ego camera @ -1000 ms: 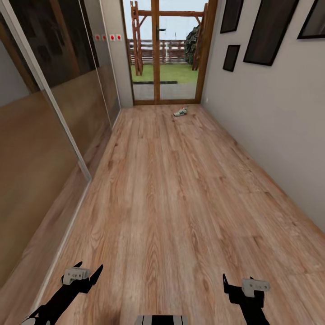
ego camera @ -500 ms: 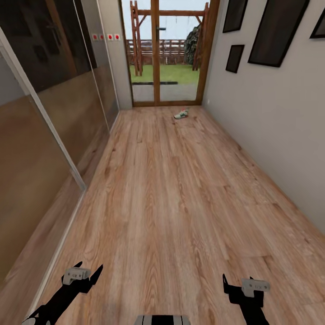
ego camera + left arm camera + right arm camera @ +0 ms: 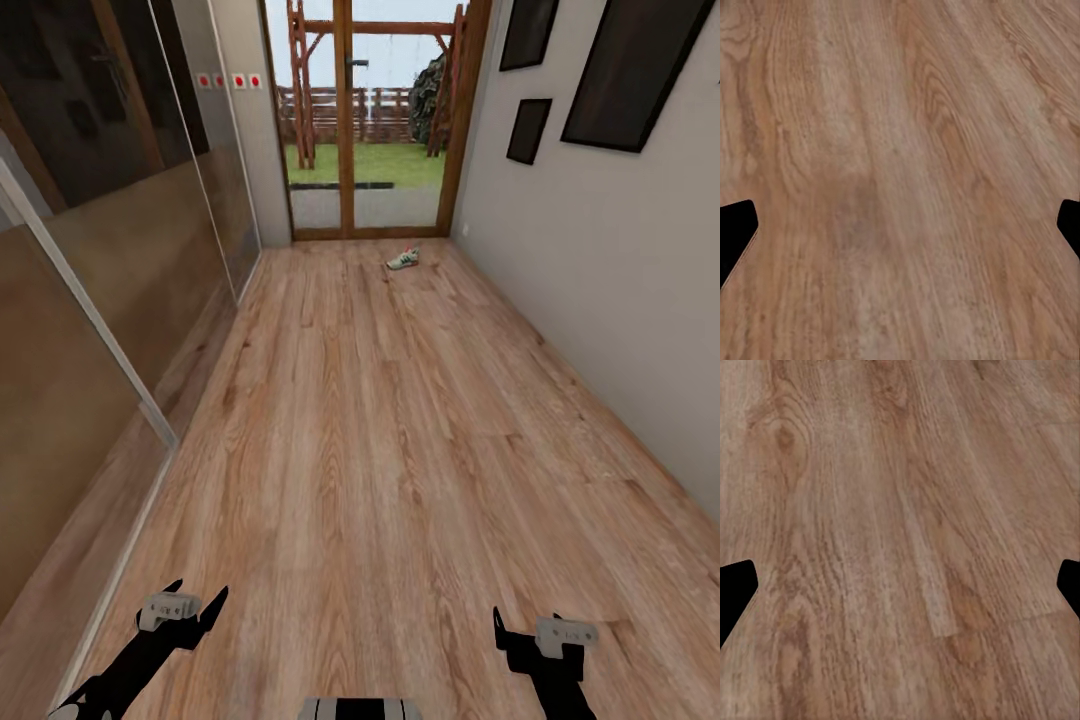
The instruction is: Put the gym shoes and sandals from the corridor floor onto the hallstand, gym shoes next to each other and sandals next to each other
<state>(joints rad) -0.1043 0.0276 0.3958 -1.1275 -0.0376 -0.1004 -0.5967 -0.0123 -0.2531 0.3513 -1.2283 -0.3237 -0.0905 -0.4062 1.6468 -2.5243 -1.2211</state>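
Note:
One gym shoe (image 3: 403, 260), white with green stripes, lies on the corridor floor (image 3: 380, 430) at the far end, just before the glass door. My left gripper (image 3: 198, 593) hangs open low over the planks at the near left, far from the shoe. My right gripper (image 3: 527, 622) hangs open at the near right, equally far away. The left wrist view has the left gripper (image 3: 900, 225) spread wide over bare wood. In the right wrist view the right gripper (image 3: 900, 585) is likewise spread over bare wood. The sandals and the hallstand are out of view.
A glass door (image 3: 365, 120) with a wooden frame closes the far end. Mirrored sliding panels (image 3: 110, 250) line the left side. A grey wall (image 3: 600, 280) with dark framed pictures (image 3: 640, 70) runs along the right. The wood floor stretches between them.
The whole view has shifted as the camera moved along the corridor; the left panels slid back and the pictures moved right. Both grippers hold the same pose, open.

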